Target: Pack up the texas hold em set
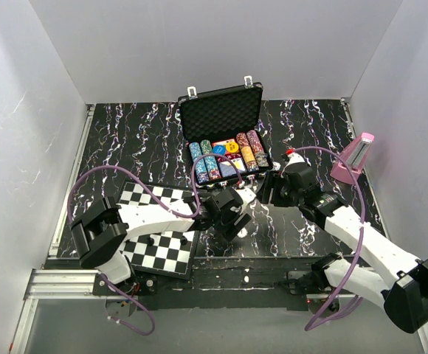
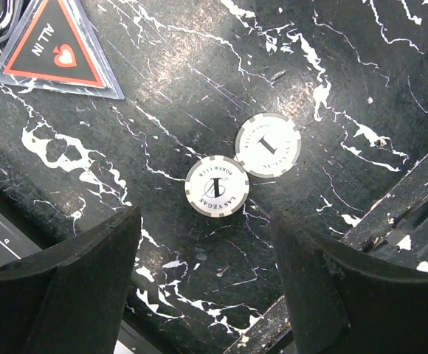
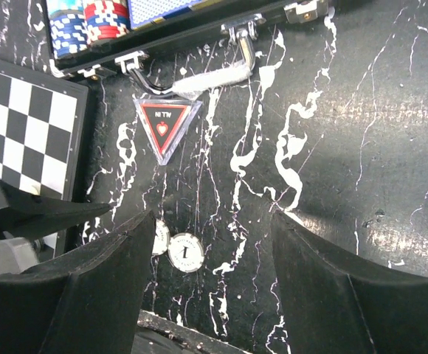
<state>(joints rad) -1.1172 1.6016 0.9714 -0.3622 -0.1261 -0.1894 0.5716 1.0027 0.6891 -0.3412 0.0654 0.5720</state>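
The chessboard (image 1: 159, 228) lies at the left of the table (image 2: 347, 59) and is no part of the set. Just beside its right edge, the left gripper (image 2: 205, 221) hangs over two loose white chips (image 2: 216, 186), which lie flat and edge to edge. Its jaws stand apart with nothing between them. Near the chips lies the triangular all-in marker (image 2: 52, 48) (also loose), just in front of the handle (image 3: 236, 66) of the case (image 1: 221, 110). The case stands open at the back centre, with chip rows and cards in its tray. The right gripper (image 3: 214, 217) hovers right of the chips, jaws wide, holding nothing. The metronome (image 1: 354, 158) stands far right.

Step in hand, as judged: collecting the loose chips. The next move calls for lowering the left gripper so that its fingers straddle one chip without pushing the other.
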